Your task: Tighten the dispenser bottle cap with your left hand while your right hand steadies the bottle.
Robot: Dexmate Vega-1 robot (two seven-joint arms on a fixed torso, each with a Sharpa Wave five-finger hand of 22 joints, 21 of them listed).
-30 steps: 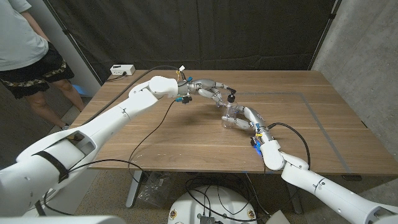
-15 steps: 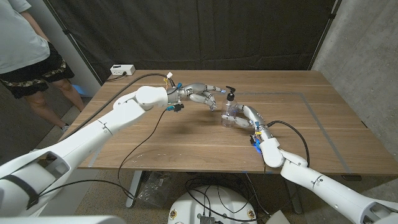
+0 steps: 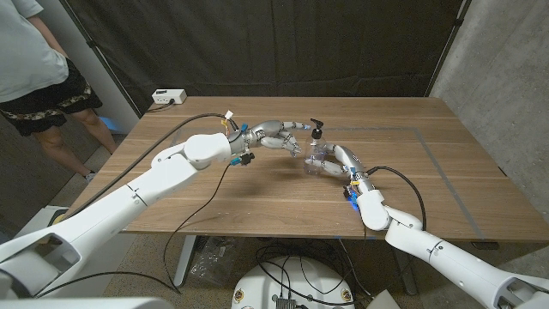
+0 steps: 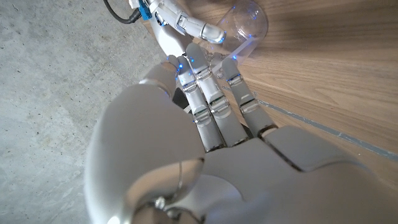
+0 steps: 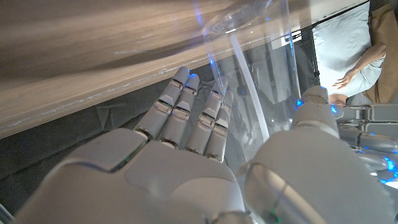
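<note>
A clear dispenser bottle (image 3: 317,156) with a black pump cap (image 3: 316,130) stands upright near the middle of the wooden table (image 3: 257,193). My right hand (image 3: 343,161) grips the bottle's body from its right side. In the right wrist view the clear bottle (image 5: 261,81) sits between the fingers and thumb of my right hand (image 5: 186,143). My left hand (image 3: 276,136) hovers a short way left of the cap, fingers stretched toward it, holding nothing. The left wrist view looks past my left hand (image 4: 211,124) to the bottle (image 4: 245,22).
A white box (image 3: 168,97) sits at the table's back left corner. A black cable (image 3: 210,176) runs across the table under my left arm. Tape lines (image 3: 433,146) mark the right half. A person (image 3: 34,69) stands off the back left.
My left hand has come off the pump cap and drawn back to the left. The bottle and my right hand have stayed in place.
</note>
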